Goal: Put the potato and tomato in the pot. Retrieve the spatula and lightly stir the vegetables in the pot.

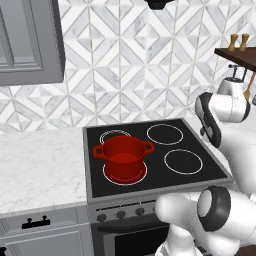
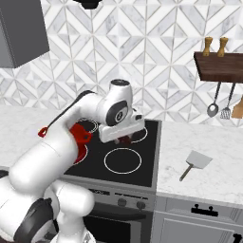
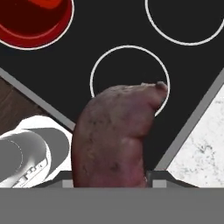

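Note:
My gripper (image 2: 124,138) is shut on the potato (image 3: 114,135), a long reddish-brown tuber that hides the fingertips in the hand view. It hangs above the stove's front right burner ring (image 3: 129,78). The red pot (image 1: 123,157) stands on the front left burner, to the left of the gripper and apart from it. In the right base view my arm covers most of the pot (image 2: 81,135). The spatula (image 2: 195,163), with a pale grey blade and a dark handle, lies flat on the marble counter right of the stove. The tomato is out of view.
The black stove top (image 1: 150,172) has several burner rings. A wooden shelf (image 2: 220,66) on the right wall carries two shakers, with a ladle (image 2: 213,108) and other utensils hanging under it. A grey wall cabinet (image 1: 27,40) hangs at the upper left.

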